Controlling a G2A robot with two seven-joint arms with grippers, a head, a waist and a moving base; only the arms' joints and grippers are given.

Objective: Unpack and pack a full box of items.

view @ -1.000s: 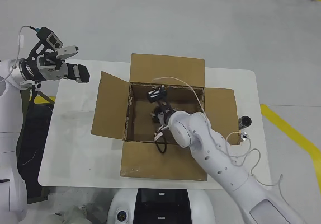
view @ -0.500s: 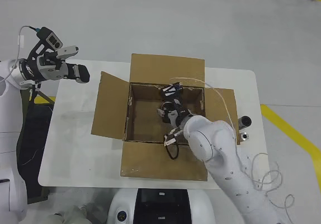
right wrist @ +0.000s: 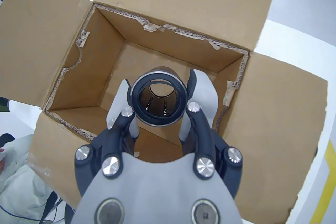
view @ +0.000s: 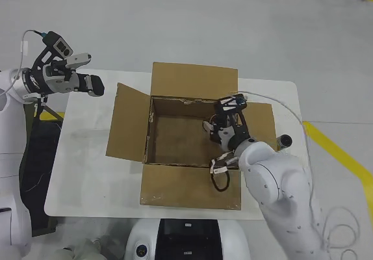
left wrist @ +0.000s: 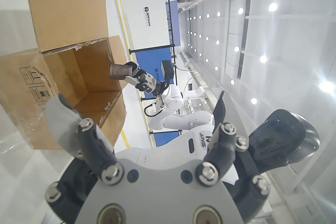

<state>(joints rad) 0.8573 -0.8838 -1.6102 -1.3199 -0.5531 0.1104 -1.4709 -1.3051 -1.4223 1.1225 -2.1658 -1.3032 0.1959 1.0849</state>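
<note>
Seen from above, the right gripper (view: pixel 229 112) has swung from the middle of the box (view: pixel 193 78) to its side wall. Its wrist view shows it pinching a metal sleeve (right wrist: pixel 158 101), with the box floor well below, so I judge one item is coming out. In the left wrist view the left gripper (left wrist: pixel 140 104) is spread and empty, well apart from the box.

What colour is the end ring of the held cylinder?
The ring of the cylinder is black; clearest in right wrist view.
</note>
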